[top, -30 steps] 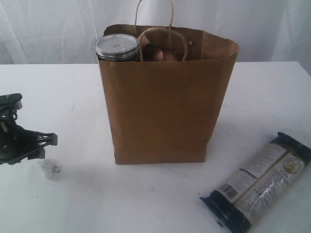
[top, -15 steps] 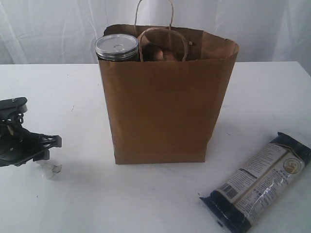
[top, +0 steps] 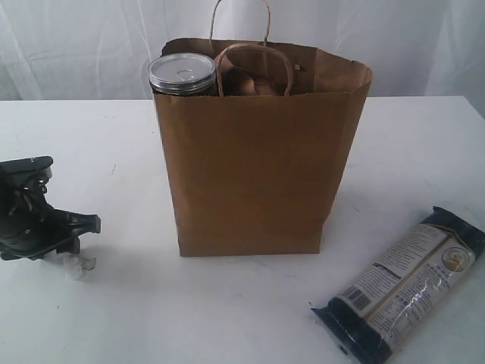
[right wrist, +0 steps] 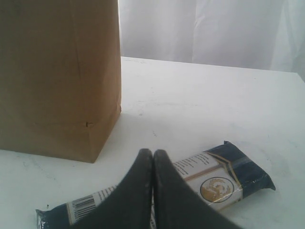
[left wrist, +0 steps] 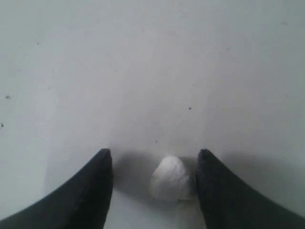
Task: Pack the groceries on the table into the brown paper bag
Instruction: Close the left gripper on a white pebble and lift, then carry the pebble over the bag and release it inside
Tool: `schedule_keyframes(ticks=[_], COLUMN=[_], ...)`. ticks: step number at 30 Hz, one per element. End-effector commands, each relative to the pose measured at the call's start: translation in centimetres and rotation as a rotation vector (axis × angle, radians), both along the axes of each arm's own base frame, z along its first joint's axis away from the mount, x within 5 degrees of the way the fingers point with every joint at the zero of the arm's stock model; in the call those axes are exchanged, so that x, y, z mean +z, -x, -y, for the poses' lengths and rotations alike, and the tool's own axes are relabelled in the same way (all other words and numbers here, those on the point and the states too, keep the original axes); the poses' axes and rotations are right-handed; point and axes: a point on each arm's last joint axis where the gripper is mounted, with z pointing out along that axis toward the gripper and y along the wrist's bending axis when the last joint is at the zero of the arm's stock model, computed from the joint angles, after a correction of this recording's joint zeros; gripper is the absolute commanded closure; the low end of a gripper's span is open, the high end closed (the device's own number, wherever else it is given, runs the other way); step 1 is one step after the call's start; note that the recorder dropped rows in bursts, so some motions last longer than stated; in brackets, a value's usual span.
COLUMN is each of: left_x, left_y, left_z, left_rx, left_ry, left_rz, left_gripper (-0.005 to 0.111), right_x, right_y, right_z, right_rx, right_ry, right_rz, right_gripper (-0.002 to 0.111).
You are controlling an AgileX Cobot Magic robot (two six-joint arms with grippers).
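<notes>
A tall brown paper bag (top: 258, 167) is seen standing upright near the middle of a white table (top: 114, 136), its mouth open. A silver pull-tab can (top: 182, 73) is lodged inside the bag at its left corner, with the lid showing just above the rim; other brown contents are glimpsed beside it but cannot be identified.

A long dark-blue packet (top: 402, 284) is laid flat on the table towards the front right, well apart from the bag and unpacked.

On the left side, the left gripper (left wrist: 155, 151) is held low over the tabletop with its dark fingers (left wrist: 95, 191) set moderately apart. A small white lump (left wrist: 170, 179) is framed between them (it sits close against one finger, with a clear gap to the other), and nothing is clasped.

The right gripper (right wrist: 153, 151) is shown in its wrist view only, with its fingers pressed fully together and holding nothing. It is positioned short of the packet, pointing towards it, with the bag's lower corner close by.
</notes>
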Motion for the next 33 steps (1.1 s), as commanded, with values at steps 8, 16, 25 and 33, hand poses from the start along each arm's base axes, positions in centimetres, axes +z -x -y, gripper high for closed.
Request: schedule_keyframes(ticks=[8, 16, 25, 33], left_x=[-0.2, 8.5, 24.3, 31.9], left_y=[0.3, -1.1, 2.2, 5.7], left_z=[-0.2, 0.0, 0.1, 3.8], left_rx=[-0.013, -0.148, -0.188, -0.573], left_ry=[-0.024, -0.072, 0.080, 0.309], left_rz=[-0.043, 0.166, 0.588, 0.749], left_gripper=[0.079, 0.107, 0.107, 0.107], right_x=[-0.1, -0.1, -0.1, -0.1], right_y=[0.0, 0.0, 0.0, 0.0], right_z=[0.1, 0.1, 0.1, 0.1], right_rx=[-0.009, -0.009, -0.009, -0.009], right_ry=[-0.001, -0.001, -0.001, -0.001], right_rz=[0.001, 0.001, 0.001, 0.001], right_gripper=[0.108, 0.108, 0.108, 0.108])
